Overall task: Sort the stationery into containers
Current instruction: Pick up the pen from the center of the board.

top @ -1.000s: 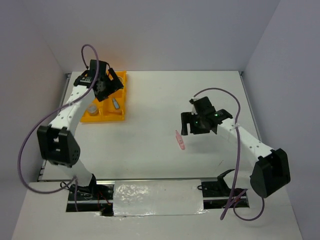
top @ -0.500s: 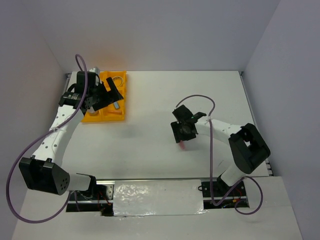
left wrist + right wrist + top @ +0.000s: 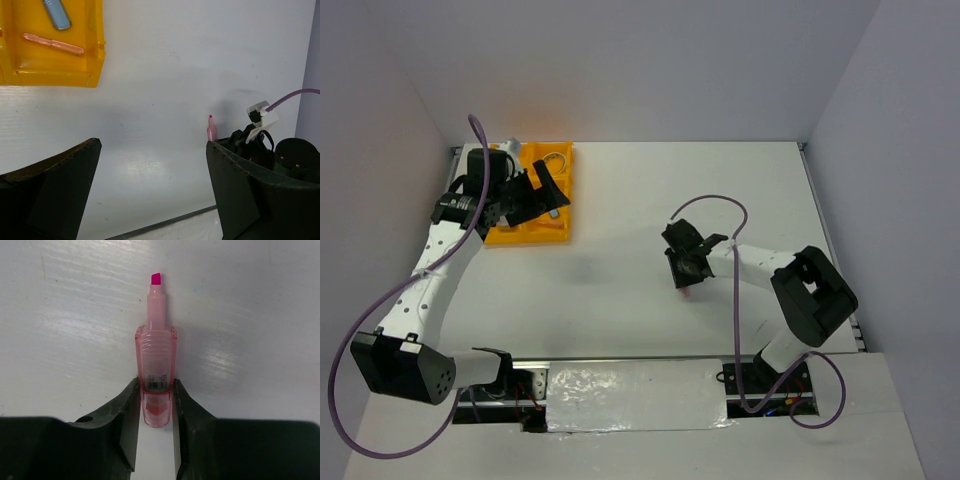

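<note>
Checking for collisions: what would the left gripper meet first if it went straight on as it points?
Likely bare table; the highlighter sits off to one side, farther on. Depth is unclear.

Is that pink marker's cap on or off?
Off. The pink marker shows a bare chisel tip; the right gripper clamps its body.

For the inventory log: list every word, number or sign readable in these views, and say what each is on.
No text can be read in any view.
Barcode sticker on the pink highlighter: bars and fine print are there, too small and blurred to read.
Orange-yellow tray: no marking visible.
</note>
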Robot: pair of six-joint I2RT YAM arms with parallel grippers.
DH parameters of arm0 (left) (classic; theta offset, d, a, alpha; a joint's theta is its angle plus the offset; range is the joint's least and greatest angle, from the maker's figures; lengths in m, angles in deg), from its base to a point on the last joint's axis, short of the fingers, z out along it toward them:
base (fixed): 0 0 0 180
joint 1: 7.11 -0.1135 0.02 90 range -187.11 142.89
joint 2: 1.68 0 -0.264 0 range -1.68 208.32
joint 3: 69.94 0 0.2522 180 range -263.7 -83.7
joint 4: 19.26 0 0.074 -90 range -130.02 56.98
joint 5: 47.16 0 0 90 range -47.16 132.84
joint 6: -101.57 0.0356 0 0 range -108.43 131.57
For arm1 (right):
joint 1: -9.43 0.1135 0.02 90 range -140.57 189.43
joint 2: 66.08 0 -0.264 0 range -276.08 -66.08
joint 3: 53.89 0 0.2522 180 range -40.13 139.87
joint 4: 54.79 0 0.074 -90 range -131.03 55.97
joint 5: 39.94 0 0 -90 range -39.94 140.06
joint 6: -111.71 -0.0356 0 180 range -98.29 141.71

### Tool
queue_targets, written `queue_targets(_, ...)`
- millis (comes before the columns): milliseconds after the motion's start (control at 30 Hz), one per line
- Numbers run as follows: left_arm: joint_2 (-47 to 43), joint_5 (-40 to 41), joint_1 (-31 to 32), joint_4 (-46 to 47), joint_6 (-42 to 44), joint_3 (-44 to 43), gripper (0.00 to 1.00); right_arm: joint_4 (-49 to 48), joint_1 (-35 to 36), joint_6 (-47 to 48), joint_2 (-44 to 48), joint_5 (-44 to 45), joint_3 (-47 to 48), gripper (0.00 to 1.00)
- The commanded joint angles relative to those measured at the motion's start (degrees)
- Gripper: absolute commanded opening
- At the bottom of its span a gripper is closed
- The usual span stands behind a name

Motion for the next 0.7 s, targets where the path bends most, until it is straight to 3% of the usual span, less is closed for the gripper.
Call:
queue_targets(0, -1.39, -4.03, -0.47, 1.76, 0.99, -0.43, 0.99, -2.66, 1.74, -1.94, 1.29, -1.99, -2.87, 0.08)
queue_targets(167, -1.47, -9.56, 0.05, 3.24, -4.62, -1.48, 0.99, -3.2, 3.94, -1.5, 14.97, -2.96, -2.0, 0.0)
queue_targets(267, -2.7, -12.3, 4.7, 8.6, -12.53, -1.57, 0.99, -1.97, 5.87, -2.37, 22.37, -1.99, 1.07, 0.0)
queue_targets(400, -3.23, -9.58, 16.64, 20.53, -22.1, -2.45, 0.99, 1.1, 7.19, -4.74, 28.44, -0.51, 6.61, 0.0)
queue_targets(467, -3.67, -7.05, 18.68, 24.42, -24.49, -1.23, 0.96, 2.6, 8.42, -5.62, 30.39, 1.51, 10.73, 0.0)
queue_targets(667, -0.25, -3.07, 26.5, 27.07, -22.84, -4.38, 0.88, 7.7, 12.9, -6.77, 32.42, 6.26, 20.85, 0.0)
